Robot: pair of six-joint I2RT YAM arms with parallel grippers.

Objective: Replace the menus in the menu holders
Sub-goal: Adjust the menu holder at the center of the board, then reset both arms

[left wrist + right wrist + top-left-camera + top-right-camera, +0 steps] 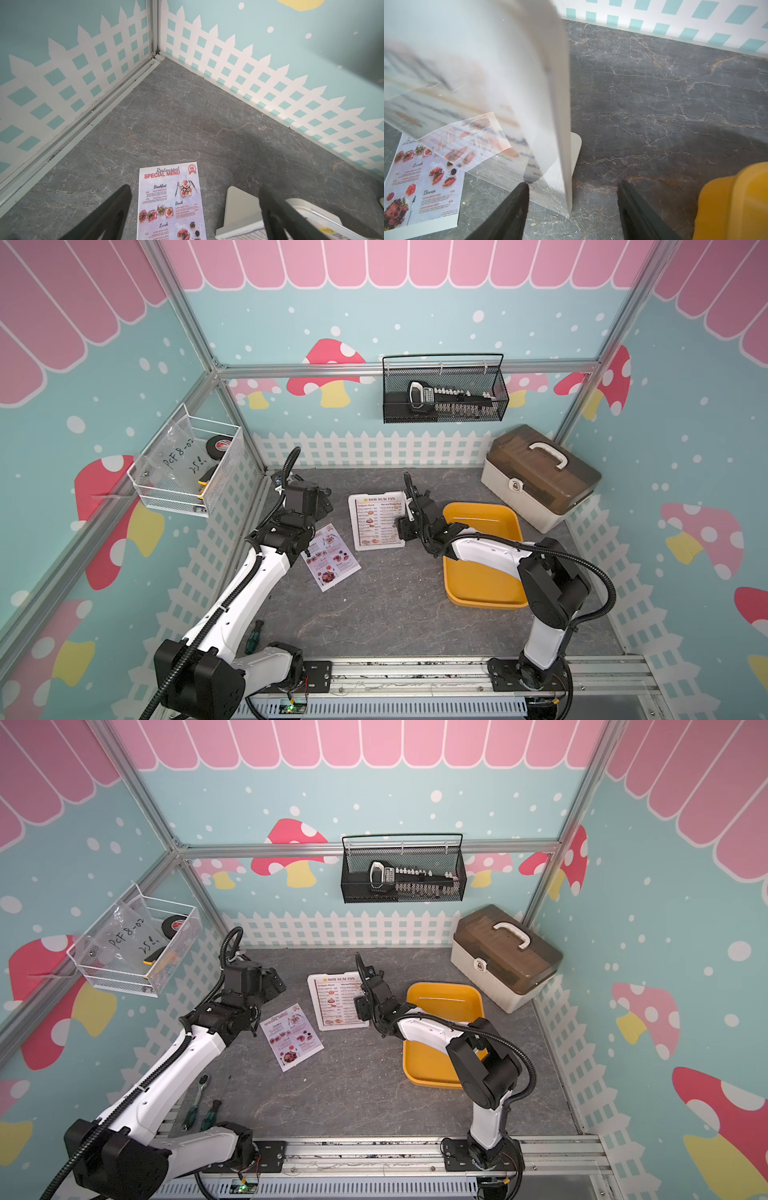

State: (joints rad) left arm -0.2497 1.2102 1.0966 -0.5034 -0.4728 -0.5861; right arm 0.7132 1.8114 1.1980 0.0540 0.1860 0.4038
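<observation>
Standing on the worktop (395, 614) near its middle: menu holder (377, 520), white translucent plastic, wedge-backed, with the "DIM SUM INN" menu (379, 519) showing in its face in both top views. Lying flat and loose just beside it, toward the left arm: "Special Menu" sheet (330, 558), red heading, food photos, nothing resting on it.

Judged on handling: holder stiff but light and smooth, likely to skid or tip if pushed on one edge; best steadied by pinching the upright side panel low down, near the foot. Sheets thin, limp, flat against the stone, so hard to lift from above; better slid to gain an exposed edge, then pinched at a corner or short edge. Inserted menu probably a snug fit, likely to buckle if pulled askew.

Right end effector (572, 207): fingers apart, straddling the holder's side edge in the right wrist view, not seen clamping it; whether either finger touches, cannot tell. Left end effector (193, 216): spread wide, empty, hovering above the loose sheet. Yellow tray (486, 585) just beside the holder, under the right arm.
</observation>
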